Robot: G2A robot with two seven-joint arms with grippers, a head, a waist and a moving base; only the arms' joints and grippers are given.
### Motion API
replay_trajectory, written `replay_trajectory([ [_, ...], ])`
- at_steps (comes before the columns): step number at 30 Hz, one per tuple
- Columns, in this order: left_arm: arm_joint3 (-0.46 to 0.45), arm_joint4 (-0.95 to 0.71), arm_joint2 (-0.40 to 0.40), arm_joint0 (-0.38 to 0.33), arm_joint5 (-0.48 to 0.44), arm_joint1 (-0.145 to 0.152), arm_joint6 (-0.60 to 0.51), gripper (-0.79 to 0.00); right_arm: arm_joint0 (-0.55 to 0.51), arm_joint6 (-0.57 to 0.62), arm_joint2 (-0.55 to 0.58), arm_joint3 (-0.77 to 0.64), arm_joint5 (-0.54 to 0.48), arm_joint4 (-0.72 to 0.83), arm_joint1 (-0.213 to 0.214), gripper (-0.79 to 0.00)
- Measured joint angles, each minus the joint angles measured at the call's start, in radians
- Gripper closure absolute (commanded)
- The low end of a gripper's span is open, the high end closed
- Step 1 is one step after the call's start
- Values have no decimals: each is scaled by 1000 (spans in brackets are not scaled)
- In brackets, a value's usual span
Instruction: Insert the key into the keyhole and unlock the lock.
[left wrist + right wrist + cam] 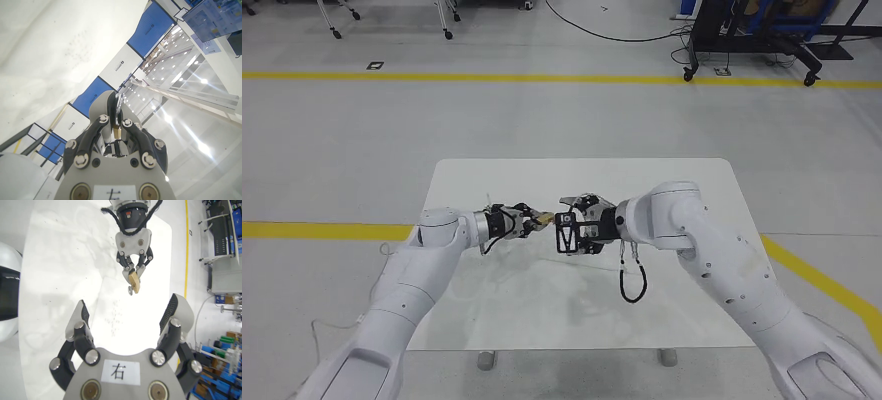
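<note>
**Key head juts sideways before the spread right gripper**

The key shows as a small round silver head jutting sideways from the free end of the brass lock, apparently seated in the keyhole; the lock's long axis runs down the frame's centre toward the right gripper, the nearer free tool, jaws spread wide and empty; the left gripper pinches the lock's upper end, above the white table.

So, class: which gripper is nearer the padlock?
Left. The left gripper is shut on the padlock; the right gripper is open, facing it across a gap.
</note>
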Motion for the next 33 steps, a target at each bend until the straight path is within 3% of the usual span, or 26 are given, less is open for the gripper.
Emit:
replay_trajectory([
  [3, -25, 2, -12, 15, -22, 5, 8, 0, 0, -52, -16, 79, -41, 118, 8, 0],
  [7, -67, 28, -27, 34, -77, 12, 30, 0, 57, -60, -121, 176, -38, 257, 15, 0],
  [11, -136, 86, -40, 67, -166, 20, 87, 0, 122, -140, -200, 246, -38, 370, 25, 0],
  [16, -205, 107, -59, 108, -223, 28, 82, 0, 175, -221, -225, 332, -39, 407, 50, 0],
  [21, -236, 140, -60, 124, -220, 37, 34, 0, 211, -282, -257, 399, -39, 431, 67, 0],
  [33, -235, 149, -32, 116, -202, 35, -30, 0, 284, -371, -351, 496, -39, 437, 59, 0],
])
